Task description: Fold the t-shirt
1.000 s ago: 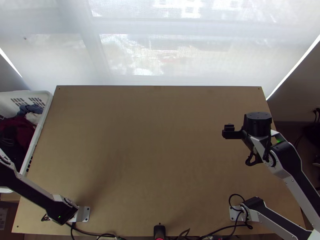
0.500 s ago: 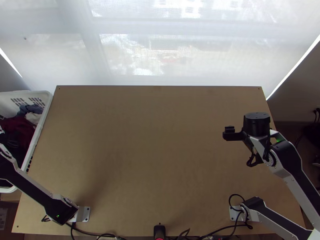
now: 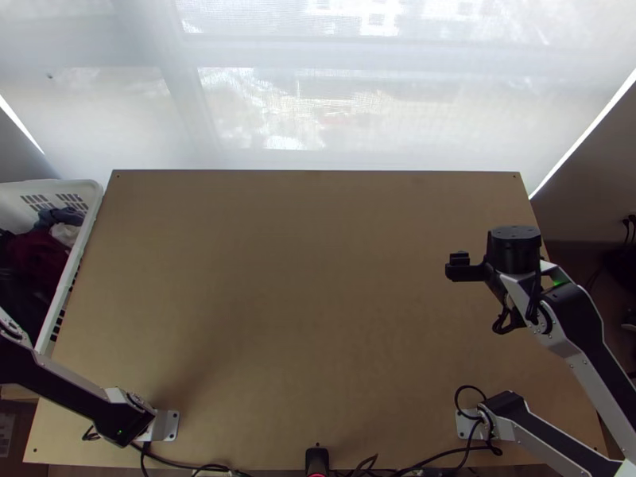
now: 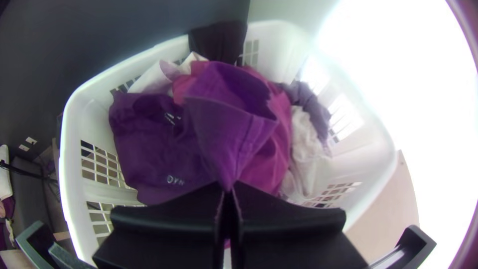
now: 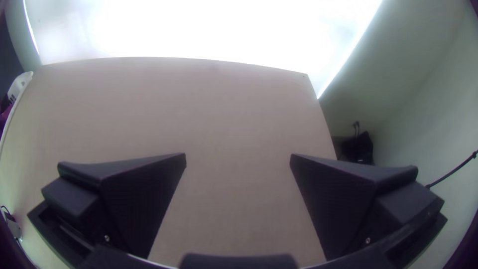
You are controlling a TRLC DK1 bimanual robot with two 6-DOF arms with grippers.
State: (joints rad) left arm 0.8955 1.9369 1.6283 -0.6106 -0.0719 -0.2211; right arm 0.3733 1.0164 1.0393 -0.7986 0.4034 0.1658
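Note:
My right gripper [image 3: 459, 267] is over the right part of the bare table [image 3: 302, 302]. In the right wrist view, the right gripper [image 5: 238, 159] stands open with nothing between its fingers. Above the laundry basket, my left gripper [image 4: 228, 192] is shut on a purple cloth [image 4: 219, 124], seen in the left wrist view. That cloth is bunched and rises from the pinch in a loose funnel shape. Whether it is a t-shirt cannot be told. Behind it lies dark purple fabric [image 4: 154, 144] with small print, beside magenta fabric [image 4: 281, 124].
The white basket [image 3: 90, 208] stands against the table's left edge and holds several garments, among them a white cloth [image 4: 304, 154] and a black one [image 4: 219, 41]. Cables [image 3: 413, 465] run along the near edge between the arm bases.
The left arm's visible part over the basket has shifted, first up the picture and then back down. The right gripper has moved very slightly right and down in the top view.

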